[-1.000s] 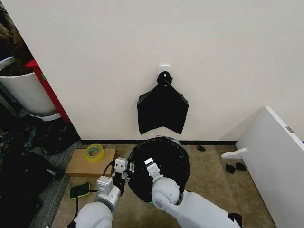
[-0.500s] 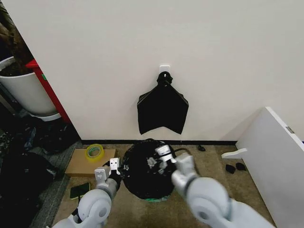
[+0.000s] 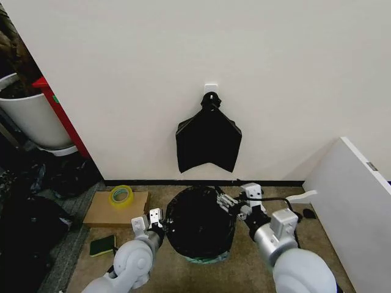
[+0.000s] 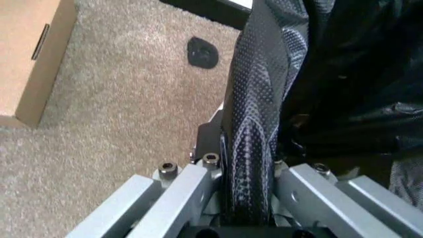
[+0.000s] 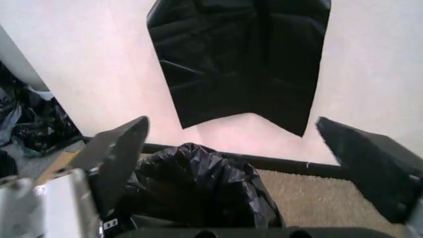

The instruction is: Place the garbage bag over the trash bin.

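The left claw [image 3: 157, 221] pressed against the left side of the garbage bag [image 3: 198, 220], its fingers [image 4: 254, 124] clenched together on a fold of the black plastic, as the left wrist view showed. The right claw [image 3: 231, 204] sat at the bag's upper right edge, touching or just off the plastic, with its two fingers [image 5: 116, 151] spread wide and holding nothing.

One garbage bag stood on the carpet [image 3: 269, 210] between the two claws, draped over a round shape so that no white of the bin showed; a sliver of green [image 3: 204, 259] peeked out at its base. It sat near the wall [image 3: 183, 49], just in front of the dark baseboard [image 3: 269, 182].

One flat black bag bundle [image 3: 208, 139] hung from a hook [image 3: 211, 89] on the wall directly above the bag.

Bare carpet lay open to the right, up to a white panel [image 3: 357, 201]. To the left lay one cardboard box [image 3: 116, 207] with one roll of yellow tape [image 3: 121, 195] on it, and one green sponge [image 3: 102, 245] nearby. Two small dark objects [image 3: 304, 214] lay near the panel. One white plant pot [image 3: 33, 119] stood far left beside a red edge [image 3: 61, 119].
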### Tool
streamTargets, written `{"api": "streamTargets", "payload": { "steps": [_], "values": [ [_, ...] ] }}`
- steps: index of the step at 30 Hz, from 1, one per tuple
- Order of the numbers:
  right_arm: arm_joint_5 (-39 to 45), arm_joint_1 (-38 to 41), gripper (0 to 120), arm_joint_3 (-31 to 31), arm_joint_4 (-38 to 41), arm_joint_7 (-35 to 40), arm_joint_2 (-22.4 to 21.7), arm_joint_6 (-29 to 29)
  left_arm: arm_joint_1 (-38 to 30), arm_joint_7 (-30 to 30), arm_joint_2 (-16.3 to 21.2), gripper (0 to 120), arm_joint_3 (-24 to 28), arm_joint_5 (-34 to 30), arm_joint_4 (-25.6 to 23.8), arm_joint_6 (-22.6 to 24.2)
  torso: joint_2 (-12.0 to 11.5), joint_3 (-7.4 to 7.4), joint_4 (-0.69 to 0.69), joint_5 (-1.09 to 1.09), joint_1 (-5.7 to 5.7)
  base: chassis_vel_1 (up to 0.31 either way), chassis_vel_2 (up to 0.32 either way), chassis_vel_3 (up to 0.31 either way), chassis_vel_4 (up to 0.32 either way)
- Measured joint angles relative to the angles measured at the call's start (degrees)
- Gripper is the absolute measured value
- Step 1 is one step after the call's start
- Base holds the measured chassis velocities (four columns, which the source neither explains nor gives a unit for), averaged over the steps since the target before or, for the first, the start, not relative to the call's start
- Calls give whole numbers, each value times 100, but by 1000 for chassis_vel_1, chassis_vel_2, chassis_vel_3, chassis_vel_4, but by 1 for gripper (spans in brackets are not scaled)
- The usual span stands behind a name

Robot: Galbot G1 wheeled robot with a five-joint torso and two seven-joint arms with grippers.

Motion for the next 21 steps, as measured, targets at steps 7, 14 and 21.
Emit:
{"api": "streamTargets", "payload": {
  "steps": [7,14,21],
  "values": [
    [-3,-1,100,42,-43,-4,51,-9,-33,-64,0,6,-44,7,25,-8,0,0,0,-1,0,0,0,0,0],
    [5,4,100,19,-58,-4,144,-37,63,0,59,33,-171,60,-154,-127,0,0,1,-1,0,0,0,0,0],
    [-58,-109,100,5,-33,-33,259,-38,101,203,220,59,-243,165,-347,-315,0,0,1,-2,0,0,0,0,0]
  ]
}}
